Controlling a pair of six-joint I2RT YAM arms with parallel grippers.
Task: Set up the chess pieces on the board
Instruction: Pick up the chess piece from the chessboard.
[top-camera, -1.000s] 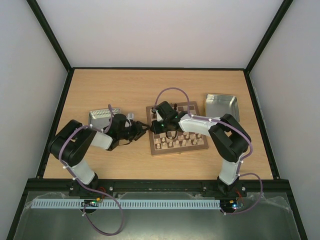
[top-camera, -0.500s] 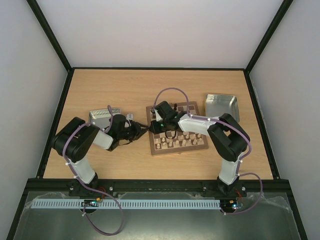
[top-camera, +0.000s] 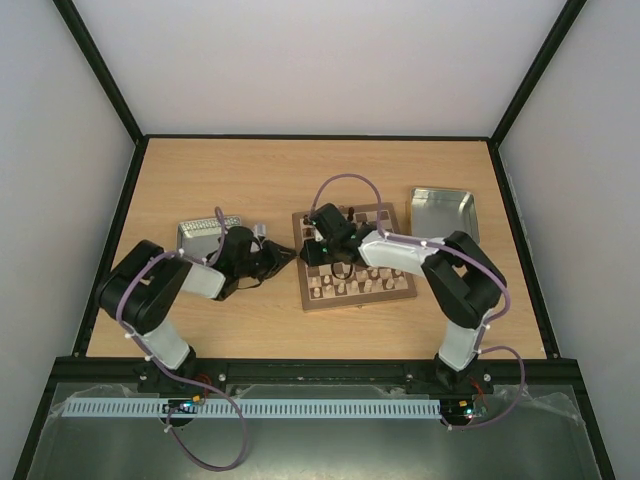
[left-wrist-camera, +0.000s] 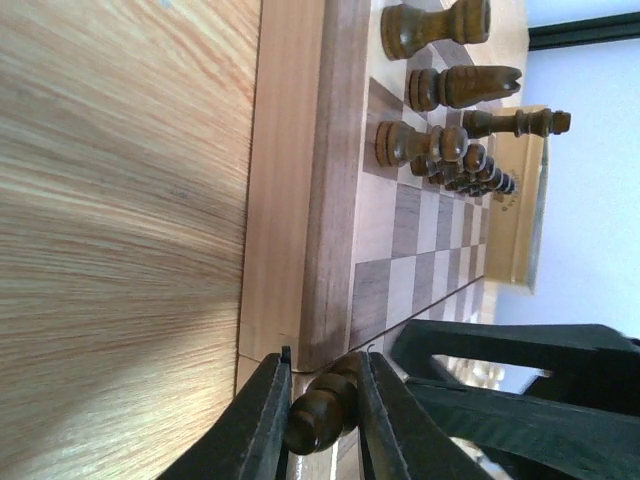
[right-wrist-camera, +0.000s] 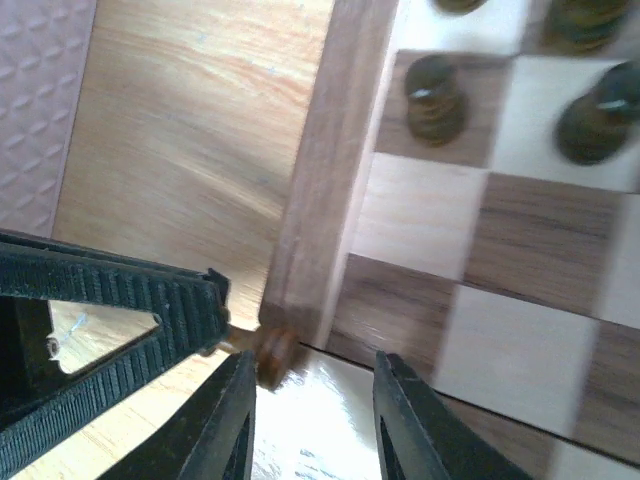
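While both arm bases sit at the near edge of the light wooden table (top-camera: 300, 180), the left gripper (left-wrist-camera: 325, 362) is stretched rightwards to the left side of the square wooden chessboard (top-camera: 358, 300) with dark brown and cream squares; its two fingers are pressed closed onto a small dark brown round-headed wooden chess piece (left-wrist-camera: 318, 415); this piece is held just beside the board's mid-brown left border, and whether it touches the border cannot be told; on the two near rows of the board, pale cream wooden pieces (top-camera: 345, 285) are lined up. Farther in, the right gripper (right-wrist-camera: 315, 368) is held low over the left part of the board, close to the left gripper; its fingers are parted and nothing is gripped between them. At the far side of the board, other dark brown chess pieces (left-wrist-camera: 440, 85) are stood upright; a rook, a knight and a tall king or queen are ranged along the far row from the left corner, with a row of pawns just nearer. Left of the board, beyond the left gripper, a shiny metal tray (top-camera: 200, 232) is laid on the table; a second shiny metal tray (top-camera: 443, 212) is placed beyond the board's far right corner.
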